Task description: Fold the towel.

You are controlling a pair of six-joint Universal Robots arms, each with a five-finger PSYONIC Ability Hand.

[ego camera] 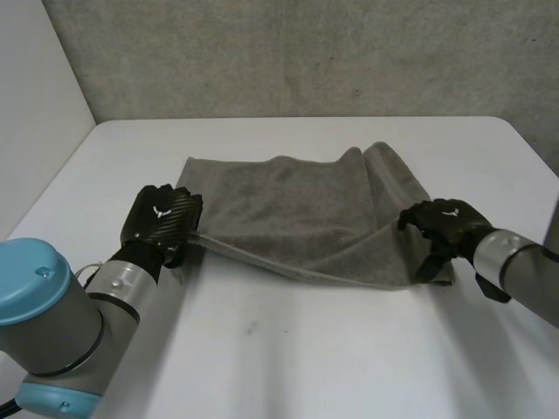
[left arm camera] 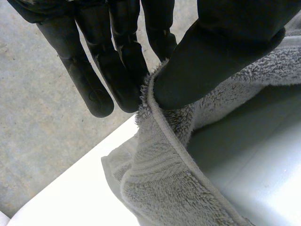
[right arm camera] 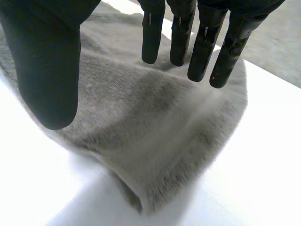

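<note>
While the towel (ego camera: 306, 218) lies spread on the table (ego camera: 288, 349), folding looks barely begun: the left hand (ego camera: 164, 220) pinches its near left corner, thumb against fingers (left arm camera: 117, 70); the right hand (ego camera: 445, 229) (fingers (right arm camera: 202, 47) straight, thumb apart, gripping nothing) sits over the near right corner.

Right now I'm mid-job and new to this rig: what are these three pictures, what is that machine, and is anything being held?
It is a robot with two arms, each ending in a black hand. The wide picture looks down from between the arms at a white table with a grey towel on it. The other two come from cameras on each wrist. The left hand pinches the towel's edge between thumb and fingers. The right hand is spread open over the towel's other end, gripping nothing.
</note>
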